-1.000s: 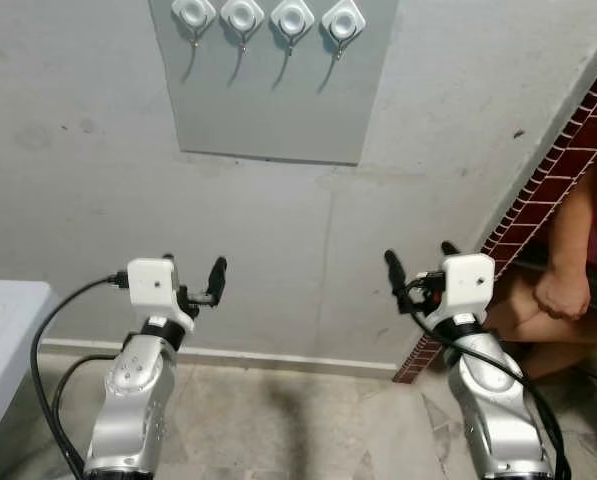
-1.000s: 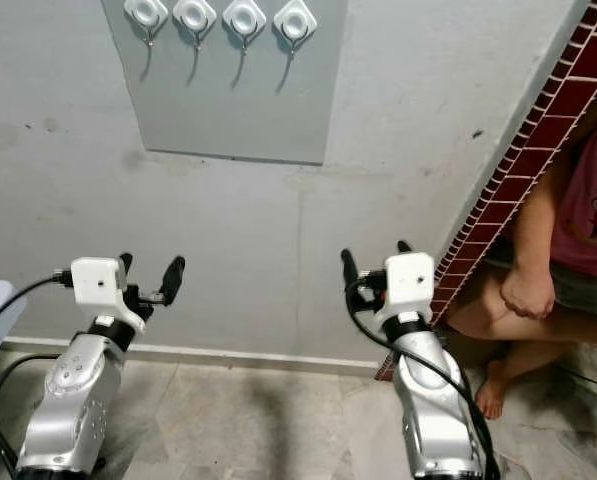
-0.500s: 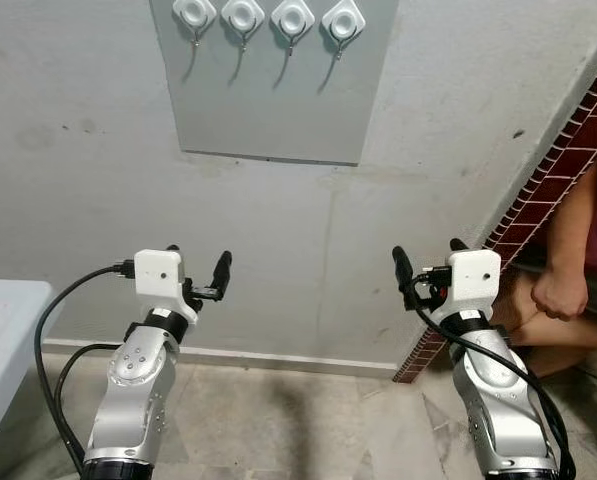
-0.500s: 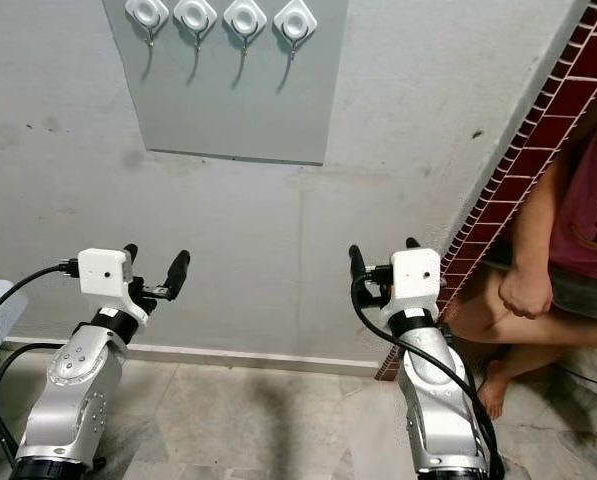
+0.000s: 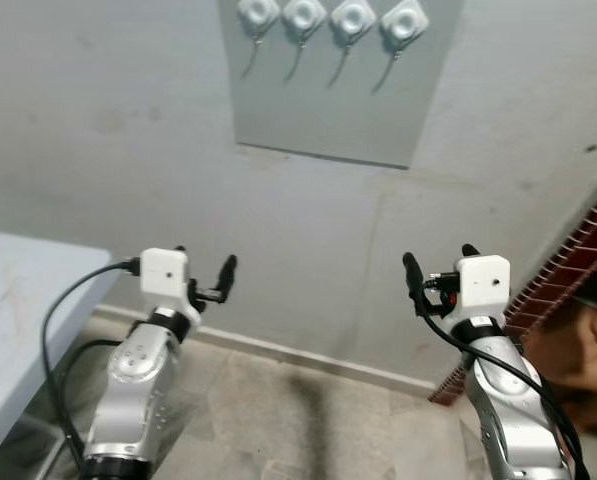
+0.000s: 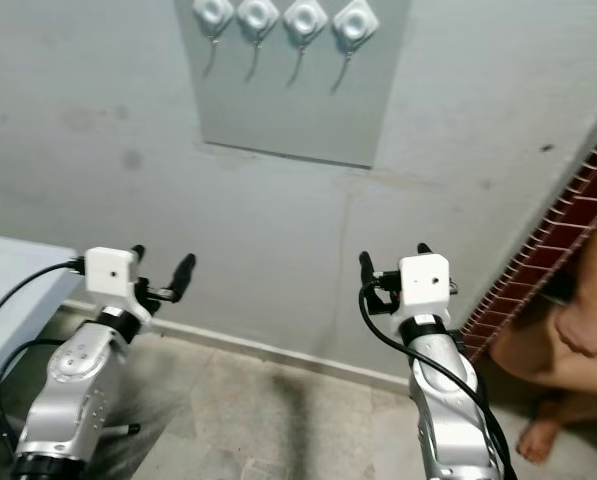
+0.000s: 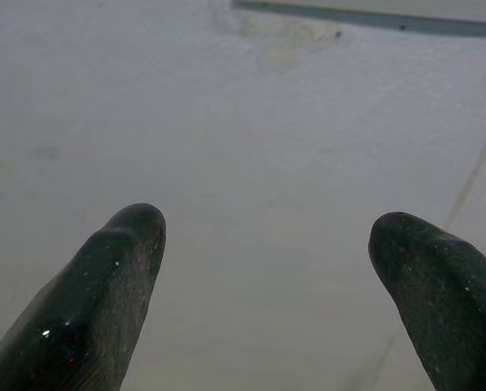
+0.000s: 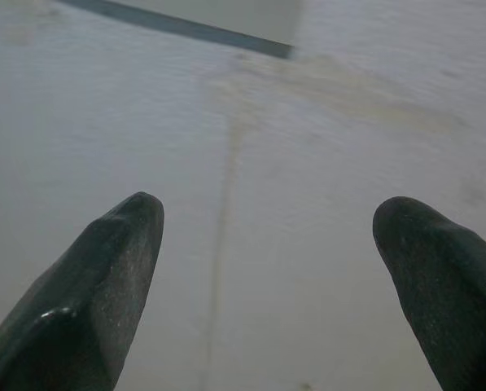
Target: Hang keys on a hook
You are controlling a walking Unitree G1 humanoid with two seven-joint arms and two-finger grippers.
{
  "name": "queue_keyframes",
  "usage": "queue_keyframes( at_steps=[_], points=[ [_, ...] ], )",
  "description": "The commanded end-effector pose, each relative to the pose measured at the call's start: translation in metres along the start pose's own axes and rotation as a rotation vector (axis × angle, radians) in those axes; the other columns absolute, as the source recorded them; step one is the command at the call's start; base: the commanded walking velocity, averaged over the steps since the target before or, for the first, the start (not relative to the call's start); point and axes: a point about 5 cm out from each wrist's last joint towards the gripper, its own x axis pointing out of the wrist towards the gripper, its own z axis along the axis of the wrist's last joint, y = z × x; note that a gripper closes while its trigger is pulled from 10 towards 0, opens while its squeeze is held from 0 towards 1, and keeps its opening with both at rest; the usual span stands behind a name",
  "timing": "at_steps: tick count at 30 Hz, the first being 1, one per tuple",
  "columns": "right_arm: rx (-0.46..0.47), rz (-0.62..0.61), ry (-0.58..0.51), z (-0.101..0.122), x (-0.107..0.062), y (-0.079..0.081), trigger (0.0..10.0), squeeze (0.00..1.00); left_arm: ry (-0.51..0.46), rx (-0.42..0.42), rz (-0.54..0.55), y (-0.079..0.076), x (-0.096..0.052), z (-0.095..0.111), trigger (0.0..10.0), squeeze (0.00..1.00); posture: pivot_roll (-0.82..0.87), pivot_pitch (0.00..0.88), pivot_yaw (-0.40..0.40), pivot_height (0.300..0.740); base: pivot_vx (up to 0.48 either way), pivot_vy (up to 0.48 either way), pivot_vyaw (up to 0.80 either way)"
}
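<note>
Left pincer (image 5: pixel 204 277) and right pincer (image 5: pixel 438 267), both fingers apart and empty, raised toward grey wall below grey panel (image 5: pixel 328 95) with four white hooks (image 5: pixel 330 20).

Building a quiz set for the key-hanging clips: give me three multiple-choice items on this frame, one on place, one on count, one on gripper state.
1. Where is the grey panel with the hooks?
A. on the floor
B. on the wall above the grippers
C. on the table

2. How many hooks does it carry?
A. two
B. four
C. six

3. What do the left gripper and right gripper hold?
A. keys
B. a cloth
C. nothing, both open

Key: 1 B, it is mounted high on the wall; 2 B, four white mounts in a row; 3 C, wrist views show spread fingers with bare wall between.
</note>
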Motion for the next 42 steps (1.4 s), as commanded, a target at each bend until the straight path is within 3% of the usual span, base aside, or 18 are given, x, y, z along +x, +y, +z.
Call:
queue_keyframes(
  at_steps=[1,42],
  points=[
    [0.001,0.02,-0.001,0.001,0.0,0.006,10.0,0.0,0.0,0.012,0.005,0.006,0.003,0.004,10.0,0.0,-0.06,0.05,0.005,0.74,0.0,0.0,0.8],
    [-0.002,0.033,-0.001,0.004,0.01,0.005,10.0,0.0,0.021,-0.041,0.045,0.008,0.0,-0.001,10.0,0.0,-0.04,0.058,-0.008,0.74,0.0,0.0,0.8]
  ],
)
